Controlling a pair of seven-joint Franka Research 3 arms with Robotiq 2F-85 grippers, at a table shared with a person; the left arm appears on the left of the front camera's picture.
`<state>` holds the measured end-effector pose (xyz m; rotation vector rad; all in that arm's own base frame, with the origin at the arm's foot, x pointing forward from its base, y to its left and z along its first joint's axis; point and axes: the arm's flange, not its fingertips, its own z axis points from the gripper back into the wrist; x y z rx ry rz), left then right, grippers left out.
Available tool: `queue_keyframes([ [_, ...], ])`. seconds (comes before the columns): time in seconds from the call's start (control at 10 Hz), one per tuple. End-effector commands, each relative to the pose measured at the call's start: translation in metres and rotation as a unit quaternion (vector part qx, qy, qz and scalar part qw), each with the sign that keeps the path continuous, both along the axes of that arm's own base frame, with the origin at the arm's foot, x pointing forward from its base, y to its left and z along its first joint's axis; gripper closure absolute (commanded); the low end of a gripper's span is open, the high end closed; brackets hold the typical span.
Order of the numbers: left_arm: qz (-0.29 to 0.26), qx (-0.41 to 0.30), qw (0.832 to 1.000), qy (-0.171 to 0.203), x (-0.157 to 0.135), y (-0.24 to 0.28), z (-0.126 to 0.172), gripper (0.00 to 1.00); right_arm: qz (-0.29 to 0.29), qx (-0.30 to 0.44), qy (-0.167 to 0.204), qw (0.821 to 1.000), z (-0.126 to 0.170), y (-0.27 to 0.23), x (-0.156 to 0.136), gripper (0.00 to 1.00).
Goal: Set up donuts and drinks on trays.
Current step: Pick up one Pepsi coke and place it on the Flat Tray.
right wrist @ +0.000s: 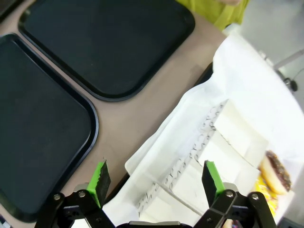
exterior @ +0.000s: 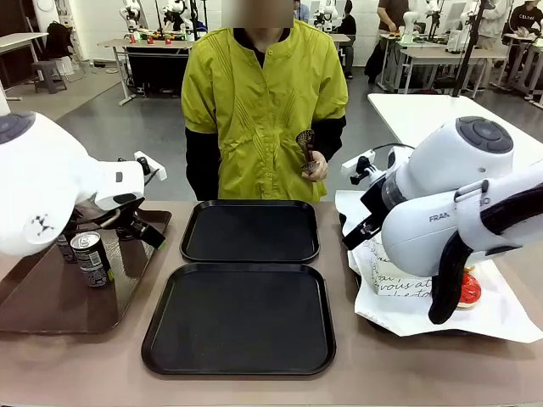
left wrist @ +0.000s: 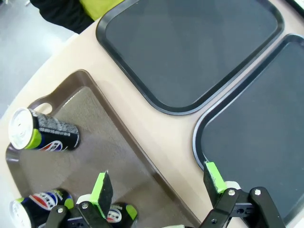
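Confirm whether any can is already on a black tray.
No: the far tray and near tray lie bare; the cans sit on the brown tray.

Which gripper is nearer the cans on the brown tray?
Left. The left gripper hangs above the cans; the right gripper hangs over the donut sleeves, beyond the black trays.

Front camera faces across the table (exterior: 356,373); both wrist cameras look down closely, sharing the trays (left wrist: 190,47).

Left tool (left wrist: 157,178) and right tool (right wrist: 155,172) point downward, jaws spread wide
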<state>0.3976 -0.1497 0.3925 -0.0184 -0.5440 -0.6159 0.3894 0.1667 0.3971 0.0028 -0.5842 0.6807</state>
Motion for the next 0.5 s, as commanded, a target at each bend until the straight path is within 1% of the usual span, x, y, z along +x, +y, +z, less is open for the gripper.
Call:
queue_keyframes([
  [0.0, -0.017, 0.013, 0.999, 0.027, -0.091, 0.027, 0.029, 0.00, -0.012, -0.032, 0.009, 0.999, 0.026, -0.030, -0.095, 0.00],
  [0.1, -0.025, 0.011, 0.999, 0.042, -0.117, 0.033, 0.038, 0.00, -0.017, -0.036, 0.018, 0.999, 0.035, -0.043, -0.126, 0.00],
  [0.2, -0.035, 0.014, 0.997, 0.068, -0.146, 0.036, 0.043, 0.00, -0.015, -0.038, 0.025, 0.999, 0.037, -0.055, -0.160, 0.00],
  [0.3, -0.041, 0.012, 0.995, 0.088, -0.167, 0.040, 0.042, 0.00, -0.008, -0.034, 0.040, 0.999, 0.030, -0.064, -0.183, 0.00],
  [0.4, -0.046, 0.000, 0.994, 0.099, -0.183, 0.044, 0.040, 0.00, 0.004, -0.024, 0.046, 0.999, 0.021, -0.071, -0.203, 0.00],
])
